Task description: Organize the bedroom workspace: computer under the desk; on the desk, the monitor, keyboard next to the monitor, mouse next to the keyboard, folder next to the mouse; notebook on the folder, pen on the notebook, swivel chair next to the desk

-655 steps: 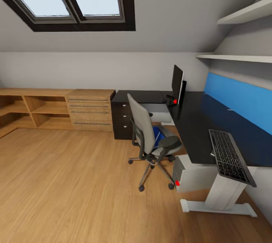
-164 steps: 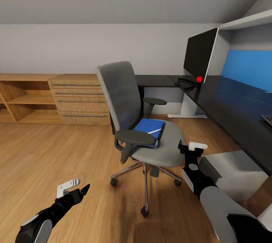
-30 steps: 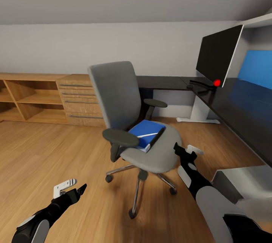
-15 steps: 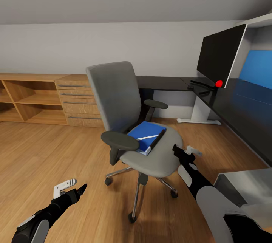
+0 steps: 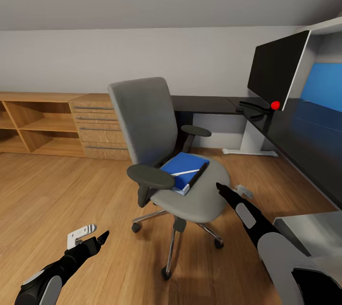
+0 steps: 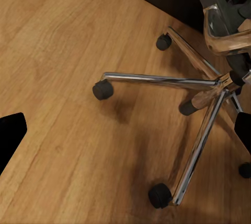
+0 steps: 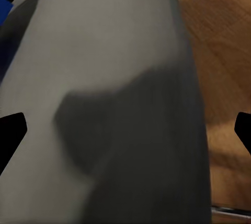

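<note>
So far only the monitor point(image 5: 277, 71) stands on the surface point(image 5: 304, 136), at its far corner, and the keyboard at its near end. The folder point(image 5: 184, 170) lies on the swivel chair point(image 5: 164, 151) seat, the pen point(image 5: 185, 170) across it. The right end effector point(image 5: 230, 192), fingers spread, reaches the seat's edge; the left end effector point(image 5: 88, 236) hangs spread and empty.

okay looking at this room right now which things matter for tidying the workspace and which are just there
Matter: folder with pen on it, swivel chair, monitor, desk.
Just there: wooden drawer chest, open wooden shelving.
</note>
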{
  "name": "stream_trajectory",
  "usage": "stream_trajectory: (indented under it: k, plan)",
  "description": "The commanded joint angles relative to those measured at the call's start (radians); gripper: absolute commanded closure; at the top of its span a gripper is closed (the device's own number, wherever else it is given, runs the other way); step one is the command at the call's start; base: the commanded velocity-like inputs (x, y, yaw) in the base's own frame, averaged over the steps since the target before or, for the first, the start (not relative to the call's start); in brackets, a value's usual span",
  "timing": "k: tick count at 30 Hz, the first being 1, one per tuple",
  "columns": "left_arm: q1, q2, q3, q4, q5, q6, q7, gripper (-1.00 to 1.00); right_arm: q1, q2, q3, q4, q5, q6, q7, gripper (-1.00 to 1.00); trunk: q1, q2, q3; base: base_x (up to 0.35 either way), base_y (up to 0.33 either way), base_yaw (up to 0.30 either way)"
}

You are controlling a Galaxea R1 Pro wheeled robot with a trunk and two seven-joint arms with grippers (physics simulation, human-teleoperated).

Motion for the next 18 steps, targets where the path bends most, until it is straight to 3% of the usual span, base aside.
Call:
stream_trajectory:
  k: [1,5,15,18]
  plan:
    - [0.0,0.0,0.002,-0.001,0.003,0.006,-0.003,-1.0,0.0,0.0,-0.006,0.032,-0.005,0.006,0.002,-1.0,0.0,0.0,-0.001,0.0,0.0,0.0]
    - [0.0,0.0,0.002,-0.001,0.003,0.006,-0.003,-1.0,0.0,0.0,-0.005,0.031,-0.01,0.008,0.003,-1.0,0.0,0.0,-0.001,0.0,0.0,0.093]
    - [0.0,0.0,0.002,-0.001,0.003,0.007,-0.003,-1.0,0.0,-0.001,-0.005,0.016,-0.01,0.008,0.003,-1.0,0.0,0.0,-0.001,0.003,0.0,0.256]
    - [0.0,0.0,0.001,-0.001,0.002,0.006,-0.003,-1.0,0.0,-0.004,-0.005,0.015,-0.01,0.008,0.003,-1.0,0.0,0.0,-0.001,0.177,0.0,0.263]
